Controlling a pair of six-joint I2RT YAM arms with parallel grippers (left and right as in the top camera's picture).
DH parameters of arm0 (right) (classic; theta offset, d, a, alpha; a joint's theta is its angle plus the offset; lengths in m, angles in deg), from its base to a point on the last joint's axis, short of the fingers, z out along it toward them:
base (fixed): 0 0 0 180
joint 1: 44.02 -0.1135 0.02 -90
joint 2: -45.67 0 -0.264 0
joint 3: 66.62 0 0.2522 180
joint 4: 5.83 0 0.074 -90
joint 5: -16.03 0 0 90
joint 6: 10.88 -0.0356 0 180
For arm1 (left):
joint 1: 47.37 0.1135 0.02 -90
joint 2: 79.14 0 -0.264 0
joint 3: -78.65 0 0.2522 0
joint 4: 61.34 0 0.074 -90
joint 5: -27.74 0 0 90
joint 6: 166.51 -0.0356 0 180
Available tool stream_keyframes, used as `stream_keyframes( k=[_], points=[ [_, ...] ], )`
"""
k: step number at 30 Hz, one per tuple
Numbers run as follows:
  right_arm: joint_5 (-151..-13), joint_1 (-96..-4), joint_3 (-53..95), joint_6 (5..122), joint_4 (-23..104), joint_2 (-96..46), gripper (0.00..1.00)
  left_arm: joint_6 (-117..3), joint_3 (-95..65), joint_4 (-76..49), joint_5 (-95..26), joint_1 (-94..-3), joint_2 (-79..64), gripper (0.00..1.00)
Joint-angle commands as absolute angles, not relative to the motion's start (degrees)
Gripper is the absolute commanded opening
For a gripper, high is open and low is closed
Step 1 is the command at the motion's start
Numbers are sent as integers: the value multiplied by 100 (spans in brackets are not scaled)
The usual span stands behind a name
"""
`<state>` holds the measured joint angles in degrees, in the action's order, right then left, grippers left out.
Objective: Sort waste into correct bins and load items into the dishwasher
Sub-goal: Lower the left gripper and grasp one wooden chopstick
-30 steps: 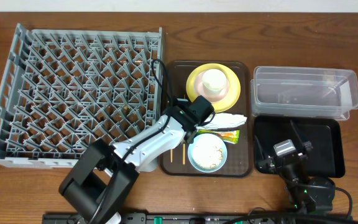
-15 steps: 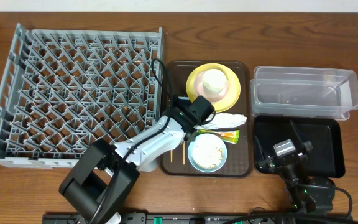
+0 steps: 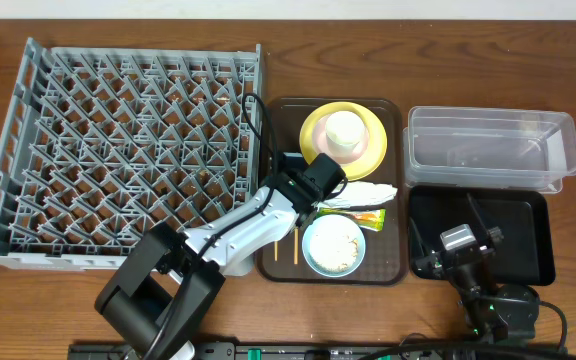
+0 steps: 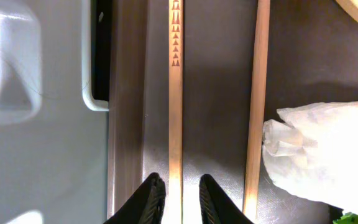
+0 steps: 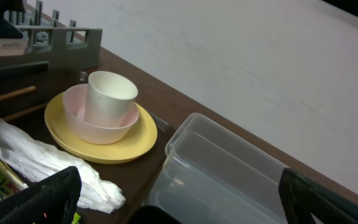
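The dark brown serving tray [image 3: 388, 258] holds nearly everything. At its 12 o'clock end the yellow plate [image 3: 310, 135] carries a pale pink bowl [image 5: 98, 127] with the cream cup [image 5: 109, 93] standing upright inside it. At its 6 o'clock end the light blue bowl [image 3: 307, 249] is filled with whitish rice crumbs [image 3: 334, 243]. Between them lies the crumpled paper wrapper [image 3: 363, 193], with the green-and-yellow packet [image 3: 370, 215] just at its 6 o'clock. The chopsticks [image 4: 176, 93] lie side by side along the tray's 9 o'clock edge, beside the grey dish rack [image 3: 128, 150]. At 3 o'clock of the tray sits the clear tub [image 3: 493, 150], with the black tray [image 3: 518, 225] just at its 6 o'clock. From overhead the left arm hides its own fingers. The left wrist view shows the left gripper [image 4: 180, 190] with jaws narrowly parted, one finger on either side of the chopstick nearer the rack and a sliver of gap showing. Only the right wrist view shows the cup and pink bowl in profile, and the right gripper [image 5: 179, 186] spread wide, holding nothing
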<state>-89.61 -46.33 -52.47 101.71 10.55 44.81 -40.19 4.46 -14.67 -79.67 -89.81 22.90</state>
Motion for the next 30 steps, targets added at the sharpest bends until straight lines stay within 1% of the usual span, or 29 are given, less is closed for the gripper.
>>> stream_keyframes(
  k=[1,6,22,23,25,30],
  points=[
    [-8988,-4581,-5254,10098,1079,4492,99,-3906,534,-1509,-8147,-8955,2362,22],
    [-8988,-4581,-5254,10098,1081,4492,99,-3759,645,-1583,-8341,-8955,2364,22],
    [-8988,-4581,-5254,10101,1079,4492,99,-3543,984,-2055,-8201,-8955,2364,22],
    [-8988,-4581,-5254,10101,1079,4492,99,-3543,999,-2082,-8177,-8955,2364,21],
    [-8988,-4581,-5254,10098,1079,4492,99,-3545,1014,-2114,-8050,-8955,2364,15],
    [-8988,-4581,-5254,10098,1081,4492,99,-3545,1030,-2130,-7939,-8955,2380,14]
  ],
)
